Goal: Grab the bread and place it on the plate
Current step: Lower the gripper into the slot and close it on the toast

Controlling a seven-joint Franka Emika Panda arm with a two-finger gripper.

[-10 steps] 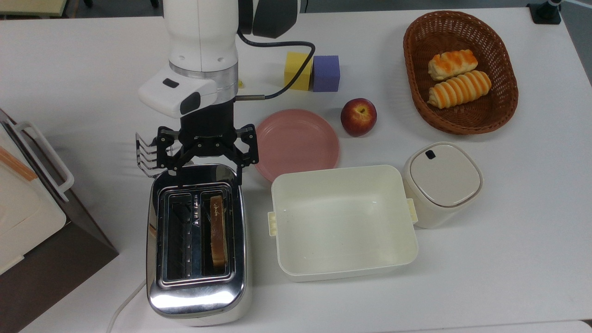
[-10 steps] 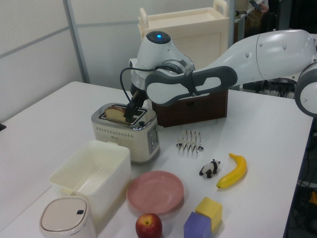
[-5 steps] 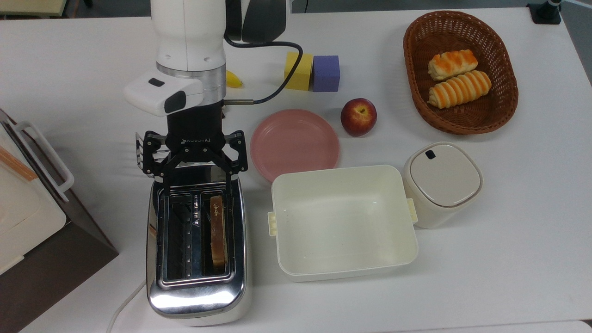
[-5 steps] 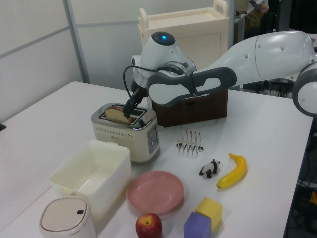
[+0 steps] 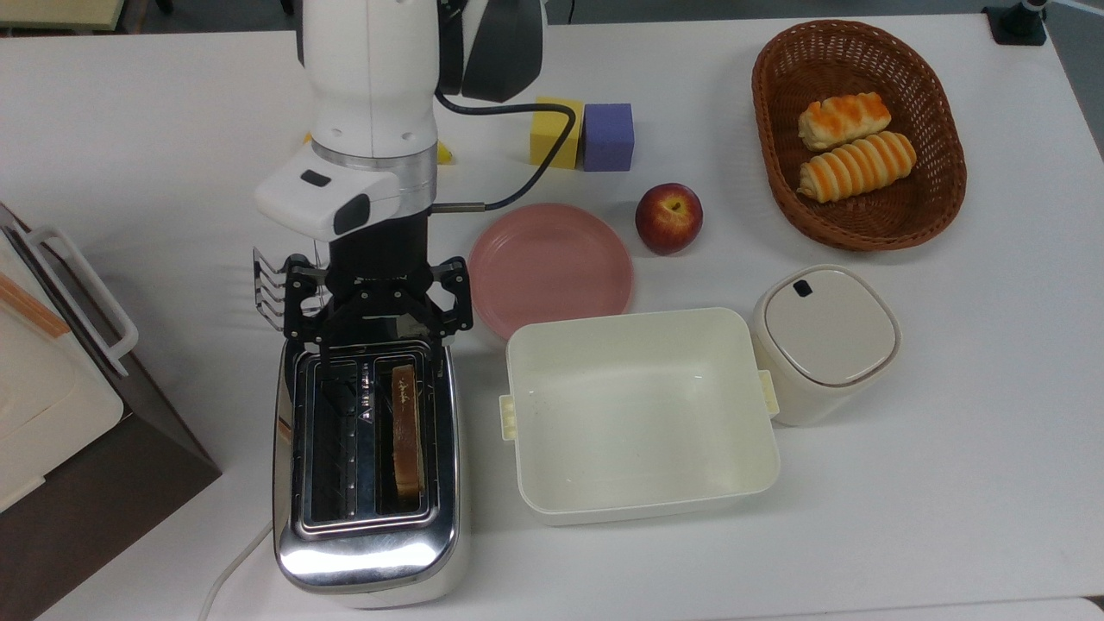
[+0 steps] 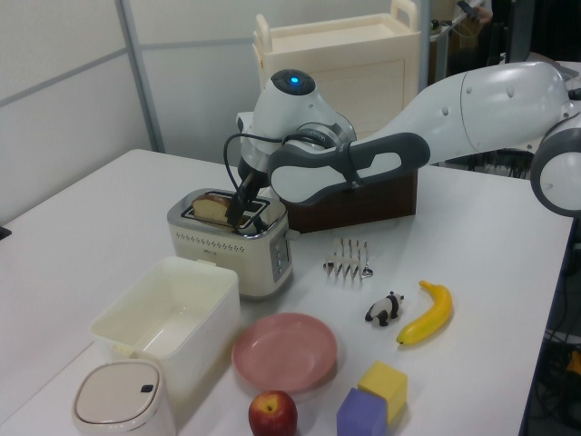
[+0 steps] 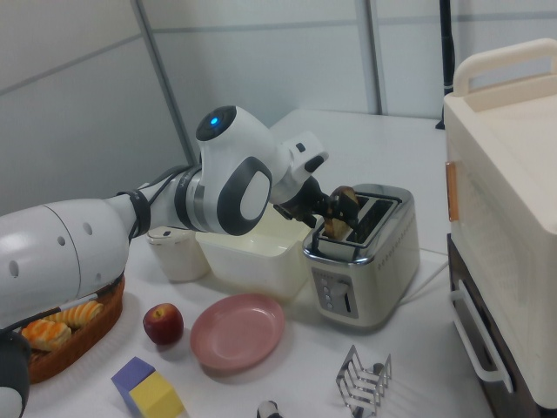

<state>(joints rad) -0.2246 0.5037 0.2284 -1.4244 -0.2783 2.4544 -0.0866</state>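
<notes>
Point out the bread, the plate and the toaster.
bread [image 5: 406, 429], top view, top crust edge showing in the slot.
plate [image 5: 552, 271], top view, middle of its bare pink face.
toaster [image 5: 366, 556], top view, shiny end below the slots.

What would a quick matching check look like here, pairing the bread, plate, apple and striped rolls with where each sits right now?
Things:
1. bread
2. plate
3. apple
4. striped rolls

Places:
A. in the wicker basket
B. bare on the table, between the toaster and the apple
C. upright in the toaster slot on the top view's right
D. on the table between the plate and the basket

Pairs: 1-C, 2-B, 3-D, 4-A
</notes>
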